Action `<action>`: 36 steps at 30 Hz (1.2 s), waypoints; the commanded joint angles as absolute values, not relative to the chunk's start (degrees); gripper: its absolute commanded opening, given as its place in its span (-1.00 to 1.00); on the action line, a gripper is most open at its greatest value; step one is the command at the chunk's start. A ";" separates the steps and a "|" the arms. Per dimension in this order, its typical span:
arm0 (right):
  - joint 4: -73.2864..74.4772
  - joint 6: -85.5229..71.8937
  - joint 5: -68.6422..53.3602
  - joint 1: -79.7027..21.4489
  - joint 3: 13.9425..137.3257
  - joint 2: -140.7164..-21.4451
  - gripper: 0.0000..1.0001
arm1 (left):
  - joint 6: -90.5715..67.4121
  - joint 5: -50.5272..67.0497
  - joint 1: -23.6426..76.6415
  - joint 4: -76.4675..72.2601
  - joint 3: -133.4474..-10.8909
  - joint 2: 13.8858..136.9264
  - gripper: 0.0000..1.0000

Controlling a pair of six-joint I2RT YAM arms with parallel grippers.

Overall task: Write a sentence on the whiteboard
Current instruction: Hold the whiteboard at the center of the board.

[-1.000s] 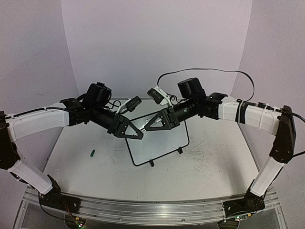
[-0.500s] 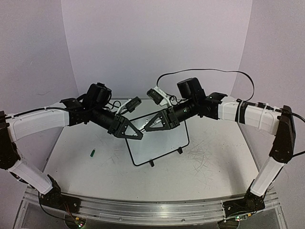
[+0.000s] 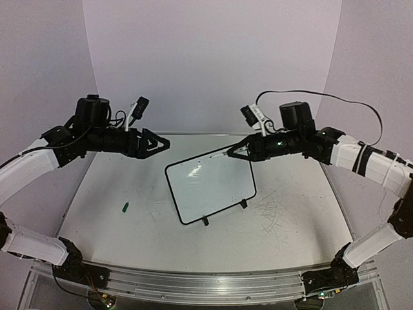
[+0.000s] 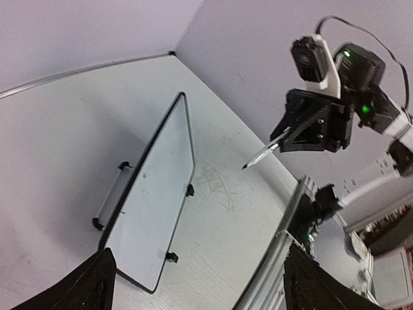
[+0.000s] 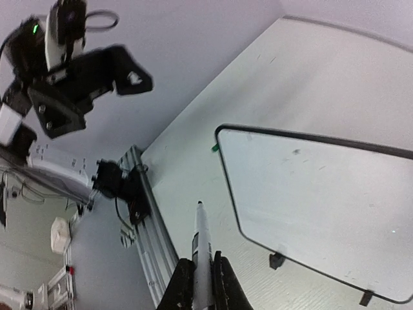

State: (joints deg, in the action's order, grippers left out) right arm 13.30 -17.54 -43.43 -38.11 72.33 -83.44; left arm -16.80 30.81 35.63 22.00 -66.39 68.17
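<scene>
Both arms have swung apart since a second ago, when the two claws met over the whiteboard's far left corner.

From above, the left claw [image 3: 161,143] now hangs off to the left, jaws spread and empty. The right claw [image 3: 236,152] has drawn back to the right, clamped on a marker [image 3: 226,154]. The whiteboard [image 3: 210,190] has not shifted. It stands on its feet in the middle of the counter [image 3: 290,213], long axis running left to right, slightly skewed. Its far edge lies beneath the marker tip, so we judge the right arm nearer, with the board below and left of that claw. A small green object [image 3: 125,207] lies near the left side.

From the left wrist, we see our own fingers [image 4: 97,284] wide apart, the board nearly edge-on, and the marker angled down.

From the right wrist, the claw pinches the marker's barrel. We see no writing on the board.
</scene>
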 commanded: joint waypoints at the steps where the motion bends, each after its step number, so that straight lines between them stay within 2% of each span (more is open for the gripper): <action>1: 4.02 -25.79 -39.45 -31.28 66.30 -76.31 -1.00 | -25.31 13.70 35.83 19.53 -65.07 64.54 0.87; 5: 0.74 -28.17 -36.76 -28.62 63.12 -71.97 -1.00 | -33.31 8.32 35.78 18.68 -59.91 62.80 0.91; 10: 1.60 -21.60 -27.36 -28.21 58.59 -63.36 -1.00 | -40.40 9.33 35.86 9.89 -49.70 59.03 0.86; 15: 1.13 -16.01 -23.43 -28.21 53.98 -55.92 -1.00 | -44.87 10.26 35.86 0.41 -41.15 58.23 0.81; 21: 4.56 -15.51 -17.87 -28.18 54.36 -56.09 -1.00 | -46.29 11.92 36.55 -8.86 -35.48 60.09 0.96; 26: 7.17 -13.37 -10.13 -28.21 55.92 -56.84 -1.00 | -43.57 11.28 39.30 -10.77 -33.64 60.57 0.98; 32: 8.92 -6.35 -3.95 -28.69 59.53 -60.98 -1.00 | -42.89 15.57 39.73 -22.46 -27.89 62.08 0.86; 36: 8.03 -4.84 -7.72 -29.10 61.18 -63.19 -1.00 | -42.28 18.31 39.77 -28.35 -27.15 65.24 0.74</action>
State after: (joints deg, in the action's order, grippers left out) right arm 9.12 -8.44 -7.90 -28.52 57.62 -62.04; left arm -43.47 14.71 39.70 -17.58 -27.71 62.86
